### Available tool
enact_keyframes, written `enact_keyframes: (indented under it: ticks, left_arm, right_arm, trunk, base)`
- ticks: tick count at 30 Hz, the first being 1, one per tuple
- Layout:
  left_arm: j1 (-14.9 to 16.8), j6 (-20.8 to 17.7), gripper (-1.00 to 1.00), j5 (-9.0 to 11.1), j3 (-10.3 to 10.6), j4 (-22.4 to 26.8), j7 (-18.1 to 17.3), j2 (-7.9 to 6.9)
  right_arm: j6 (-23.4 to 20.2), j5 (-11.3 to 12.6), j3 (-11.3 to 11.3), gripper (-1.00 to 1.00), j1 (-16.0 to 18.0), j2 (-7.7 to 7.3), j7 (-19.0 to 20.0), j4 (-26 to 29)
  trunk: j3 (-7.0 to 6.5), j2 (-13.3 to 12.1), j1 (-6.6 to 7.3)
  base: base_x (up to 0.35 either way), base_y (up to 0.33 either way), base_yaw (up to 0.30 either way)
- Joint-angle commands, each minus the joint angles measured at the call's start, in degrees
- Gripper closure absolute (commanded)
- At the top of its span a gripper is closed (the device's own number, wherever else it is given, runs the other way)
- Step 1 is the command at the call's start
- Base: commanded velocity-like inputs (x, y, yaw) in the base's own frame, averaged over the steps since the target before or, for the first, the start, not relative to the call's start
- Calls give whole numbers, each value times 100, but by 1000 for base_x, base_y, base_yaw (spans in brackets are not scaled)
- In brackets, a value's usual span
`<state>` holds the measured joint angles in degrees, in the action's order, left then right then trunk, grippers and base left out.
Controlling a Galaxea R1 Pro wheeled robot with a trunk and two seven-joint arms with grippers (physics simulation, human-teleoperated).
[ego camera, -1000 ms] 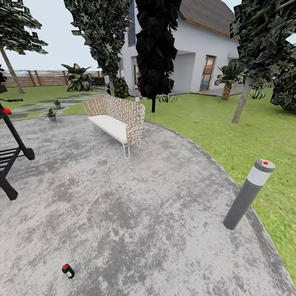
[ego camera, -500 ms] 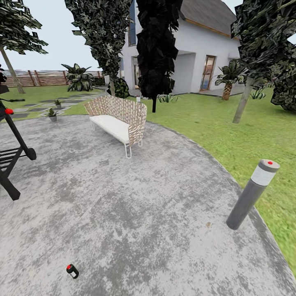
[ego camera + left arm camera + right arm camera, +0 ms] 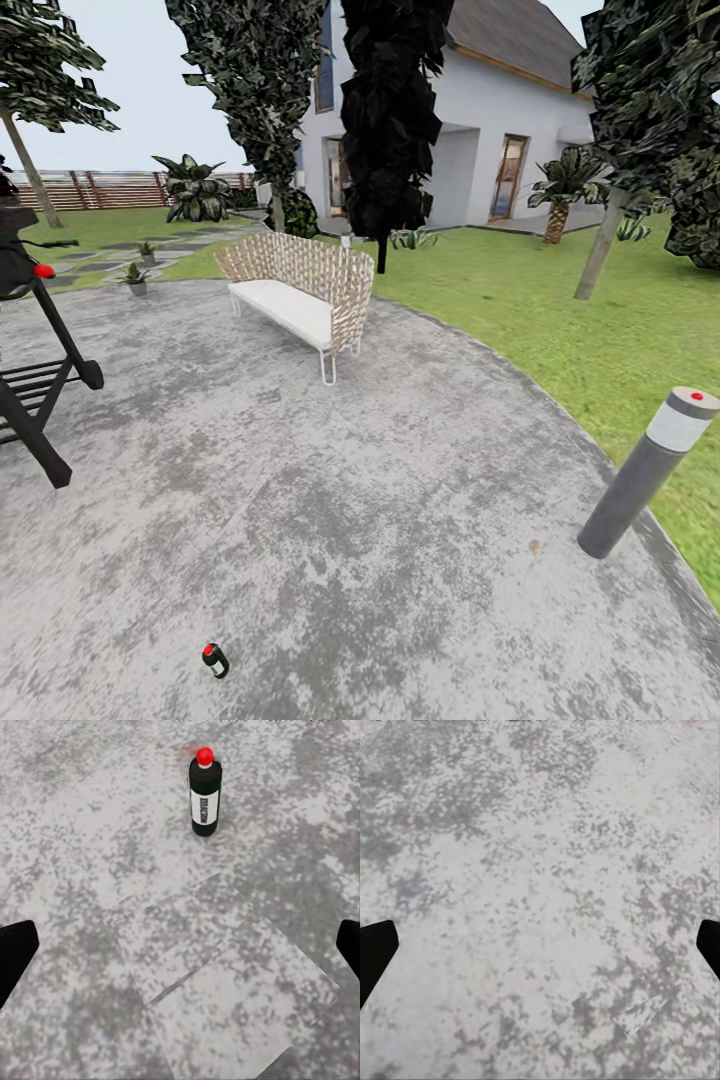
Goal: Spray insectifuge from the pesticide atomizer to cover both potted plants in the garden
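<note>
**Soft, even daylight and slightly fuzzy pictures**

The light is bright and flat, like a cloudy day. Nothing casts a strong shadow on the grey paving (image 3: 380,480). No glare shows. The trees (image 3: 390,110) look dark and blocky. The post (image 3: 645,470) leans, bent by the wide lens. Both wrist views look grainy.

1. Whole head view has slid right since a second ago, so the camera has turned left; nothing in the scene itself moved.
2. pesticide atomizer (image 3: 215,660) now sits further toward 3 o'clock on the paved patch (image 3: 400,470) in frame.
3. Grey post (image 3: 645,472) is nearer the 3 o'clock edge.
4. Wicker bench (image 3: 300,290) has drifted right.
5. More of the black grill stand (image 3: 40,390) shows at 9 o'clock.
</note>
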<state>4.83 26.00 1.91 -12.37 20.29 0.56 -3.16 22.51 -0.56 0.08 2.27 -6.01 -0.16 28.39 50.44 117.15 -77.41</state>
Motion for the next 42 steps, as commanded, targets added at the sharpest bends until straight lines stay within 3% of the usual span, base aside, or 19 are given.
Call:
enact_keyframes:
  ticks: [1, 22, 42]
  left_arm:
    - [6, 19, -100, 19, 7, -7, 6, 0]
    - [5, 17, -100, 20, 5, -7, 6, -9]
    - [5, 27, -100, 20, 7, -7, 6, -9]
  right_arm:
    - [16, -6, 1, -100, 2, 0, -2, -4]
    - [13, -6, 1, -100, 2, 4, -10, -9]
    - [8, -6, 1, -100, 2, 4, -8, -9]
  trunk:
    - [5, 2, 1]
    - [5, 2, 1]
    - [5, 2, 1]
  base:
    - [-14, 303, 0]
    - [-94, 298, -9]
    - [-1, 308, -251]
